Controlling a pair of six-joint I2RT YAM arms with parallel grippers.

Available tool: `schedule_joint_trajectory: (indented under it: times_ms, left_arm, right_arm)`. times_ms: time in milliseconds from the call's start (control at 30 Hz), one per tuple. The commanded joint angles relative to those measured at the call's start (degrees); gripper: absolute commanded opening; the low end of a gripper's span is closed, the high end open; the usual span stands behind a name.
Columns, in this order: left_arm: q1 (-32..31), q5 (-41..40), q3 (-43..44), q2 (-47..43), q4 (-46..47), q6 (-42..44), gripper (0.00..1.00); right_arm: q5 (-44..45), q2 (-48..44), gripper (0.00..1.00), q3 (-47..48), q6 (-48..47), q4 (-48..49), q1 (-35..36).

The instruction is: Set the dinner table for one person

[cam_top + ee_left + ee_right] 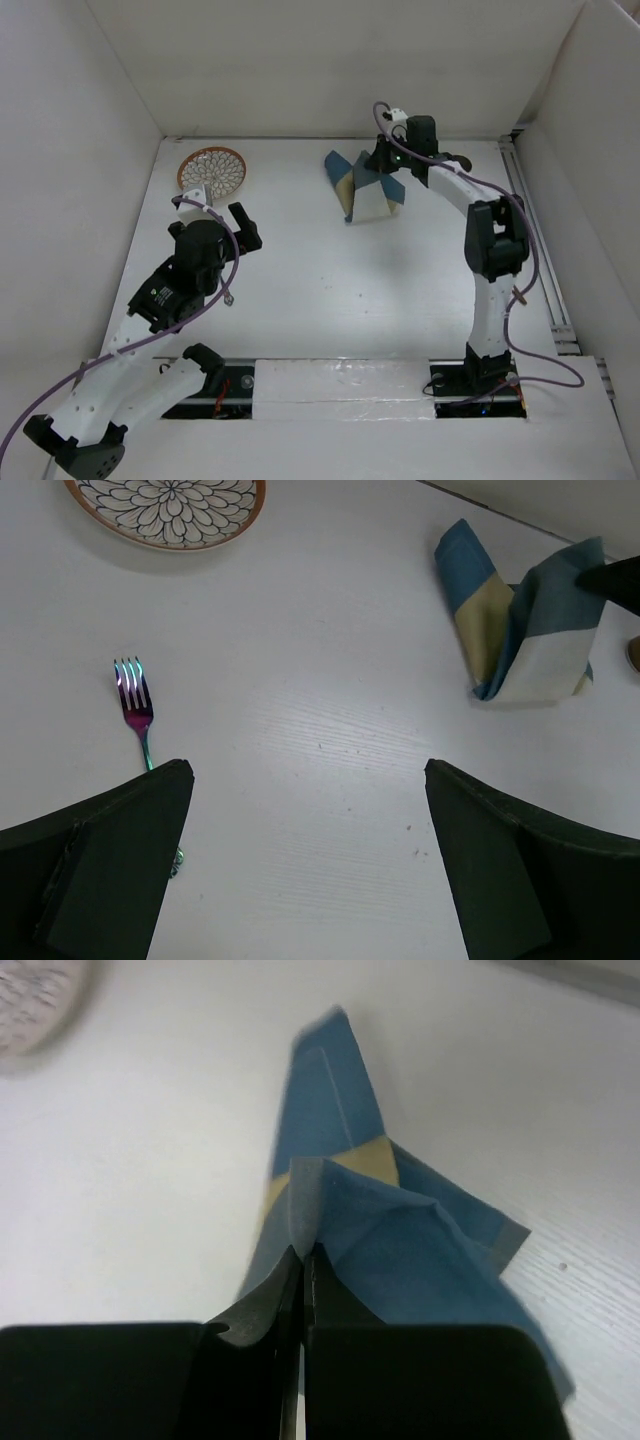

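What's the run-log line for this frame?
right gripper: shut on placemat | left gripper: open, empty | fork, plate, cup: on dinner table

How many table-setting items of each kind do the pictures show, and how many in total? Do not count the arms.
Plate: 1
Fork: 1
Placemat: 1
Cup: 1
Total: 4

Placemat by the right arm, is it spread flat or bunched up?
Bunched up: the placemat stands in peaked folds, pinched in the shut right tool.
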Motion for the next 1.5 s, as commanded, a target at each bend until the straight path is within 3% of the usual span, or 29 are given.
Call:
schedule_joint_trajectory:
  times_ms: [0,167,333,367,400,433,467,533,633,700,733,867,933,1133,1300,1467]
  left_arm:
    - [-0.3,-0.3,0.2,-0.6,1.4,0.7,1.0]
    - [-0.3,-0.3,0.2,-0.6,1.4,0.7,1.0]
    - [-0.3,0.3,0.2,-0.6,1.9,0.7,1.0]
    - [-0.3,0.3,0.2,-0.6,1.9,0.7,1.0]
    - [-0.3,0.3,0.2,-0.6,1.9,0.7,1.0]
    - [-0.3,0.3,0.2,-0.6,1.9,0.7,1.0]
    - [-0.3,0.3,0.2,-0.1,1.9,1.2,1.0]
    - [-0.3,0.8,0.2,-0.1,1.9,1.2,1.0]
    - [-0.3,0.8,0.2,-0.1,2.5,1.2,1.0]
    - [0.2,0.8,0.2,-0.1,2.5,1.2,1.0]
    - [0.2,1.3,0.2,-0.1,2.5,1.2,1.0]
    - [2.0,2.0,0.2,-0.1,2.5,1.2,1.0]
    - [2.0,2.0,0.2,-0.1,2.5,1.2,1.0]
    - [2.0,1.5,0.2,-0.1,1.9,1.2,1.0]
    - [2.0,2.6,0.2,-0.1,1.9,0.7,1.0]
    - [2.0,4.5,1.4,1.8,1.7,1.2,1.0]
  right_arm:
    - [-2.5,-12.0,0.0,-6.3,-0.9,10.4,4.3]
    - [1.1,-28.1,0.03,-24.0,-2.4,17.2,11.8]
    - [16.2,-42.0,0.03,-47.1,2.5,27.3,21.5]
    - [18.2,-46.2,0.06,-55.7,4.4,29.7,24.7]
    - [19.6,-48.1,0.19,-59.6,7.1,34.1,26.4]
    - [21.4,-50.1,0.38,-63.0,7.8,34.6,28.2]
    - [22.6,-52.0,0.5,-65.9,8.4,34.6,32.1]
    - [25.8,-59.2,0.53,-74.1,9.6,35.8,36.7]
    - [28.3,-73.8,0.74,-83.6,11.5,34.9,44.0]
    - [28.9,-83.0,0.95,-87.0,12.1,33.1,45.7]
    - [29.9,-92.1,1.0,-89.0,11.3,31.9,46.2]
    - [43.7,-105.1,1.0,-87.6,10.9,17.8,46.2]
    - [50.5,-105.1,1.0,-85.9,11.6,15.0,45.0]
    - [60.0,-85.1,1.0,-76.2,25.8,4.0,41.0]
    - [51.6,-65.5,1.0,-69.3,27.7,4.8,35.1]
    - [44.8,-56.9,0.98,-66.7,27.0,14.3,32.2]
